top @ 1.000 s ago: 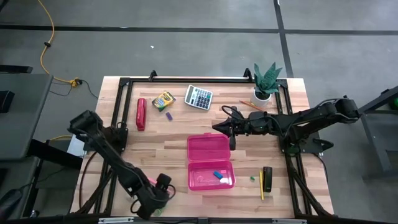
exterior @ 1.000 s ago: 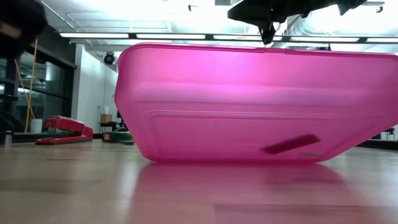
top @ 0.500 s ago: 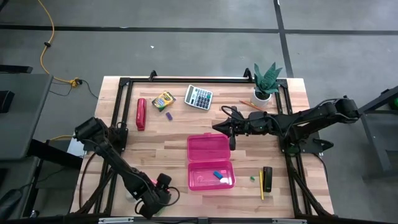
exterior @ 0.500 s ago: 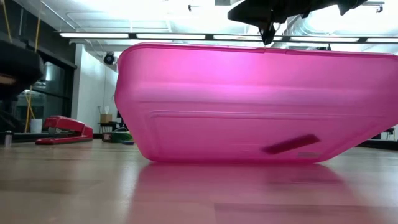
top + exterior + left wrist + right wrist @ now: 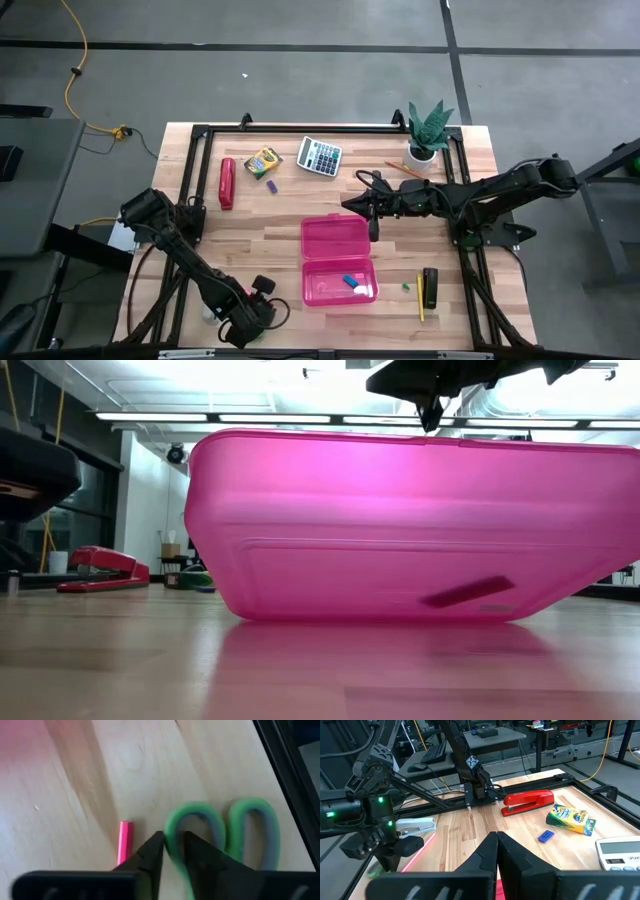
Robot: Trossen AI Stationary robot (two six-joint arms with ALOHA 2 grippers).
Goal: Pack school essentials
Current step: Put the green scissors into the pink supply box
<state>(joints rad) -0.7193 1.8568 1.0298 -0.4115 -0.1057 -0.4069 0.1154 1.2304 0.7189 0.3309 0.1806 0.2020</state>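
Green-handled scissors (image 5: 220,837) lie flat on the wood near the table's near left corner, with a pink pencil (image 5: 124,842) beside them. My left gripper (image 5: 262,292) is down over them, closing on one handle loop. My right gripper (image 5: 350,205) hangs shut above the table, just beyond the far edge of the open pink case (image 5: 338,258). A blue eraser (image 5: 348,280) lies in the case. The crayon box (image 5: 264,160) and a purple eraser (image 5: 271,185) lie at the far left. A yellow pencil (image 5: 420,295) and a green eraser (image 5: 407,287) lie right of the case. My left gripper has the outer rim of one green handle loop (image 5: 172,842) between its two fingers, one finger (image 5: 197,855) over the loop's hole and the other (image 5: 152,852) outside it. The fingers point down from above. The scissors lie flat on the table.
A red stapler (image 5: 227,183) and a calculator (image 5: 320,155) lie at the far side, and a potted plant (image 5: 428,130) stands at the far right corner beside an orange pencil (image 5: 405,168). A black object (image 5: 430,287) lies near the yellow pencil. Black frame rails (image 5: 190,170) run along the edges.
My left arm has shifted a little over the table's near left corner, its upper part dropping lower. The right arm and the case have stayed still.
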